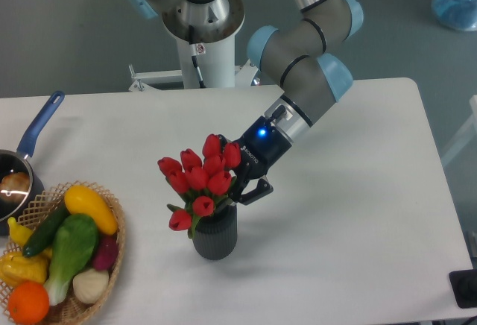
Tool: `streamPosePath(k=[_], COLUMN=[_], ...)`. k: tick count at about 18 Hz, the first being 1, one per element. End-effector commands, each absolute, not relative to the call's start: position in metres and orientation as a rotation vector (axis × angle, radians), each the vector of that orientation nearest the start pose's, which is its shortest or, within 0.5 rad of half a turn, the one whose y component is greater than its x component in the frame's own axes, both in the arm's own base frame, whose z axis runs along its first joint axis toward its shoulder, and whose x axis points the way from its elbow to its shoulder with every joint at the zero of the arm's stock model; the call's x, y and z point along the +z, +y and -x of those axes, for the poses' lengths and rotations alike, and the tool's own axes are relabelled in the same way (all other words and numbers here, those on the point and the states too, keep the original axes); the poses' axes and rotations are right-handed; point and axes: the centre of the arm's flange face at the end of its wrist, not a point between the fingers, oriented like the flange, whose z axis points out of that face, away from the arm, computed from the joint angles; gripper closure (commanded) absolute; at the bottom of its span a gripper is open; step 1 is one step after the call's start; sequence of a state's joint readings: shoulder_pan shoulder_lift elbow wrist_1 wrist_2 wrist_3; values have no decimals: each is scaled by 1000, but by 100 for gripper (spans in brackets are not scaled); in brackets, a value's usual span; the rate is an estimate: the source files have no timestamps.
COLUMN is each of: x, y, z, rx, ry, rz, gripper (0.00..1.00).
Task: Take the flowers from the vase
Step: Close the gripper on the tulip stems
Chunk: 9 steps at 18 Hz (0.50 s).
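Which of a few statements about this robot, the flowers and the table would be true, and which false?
1. The flowers stand in the vase. True.
2. The gripper is far from the flowers. False: it is right against the bunch, just above the vase.
3. A basket of vegetables sits at the table's left. True.
4. The saucepan has a red handle. False: it is blue.
5. The vase lies on its side. False: it stands upright.
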State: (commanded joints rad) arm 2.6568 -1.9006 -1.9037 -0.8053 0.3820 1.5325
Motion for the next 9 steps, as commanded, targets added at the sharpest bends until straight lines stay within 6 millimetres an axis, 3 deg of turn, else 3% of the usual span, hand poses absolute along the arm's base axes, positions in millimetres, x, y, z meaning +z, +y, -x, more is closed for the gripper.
streamPosePath(k=[9], x=[299], y=[455], z=[382], rx=[-249], ry=[491], rz=[1872], gripper=[61])
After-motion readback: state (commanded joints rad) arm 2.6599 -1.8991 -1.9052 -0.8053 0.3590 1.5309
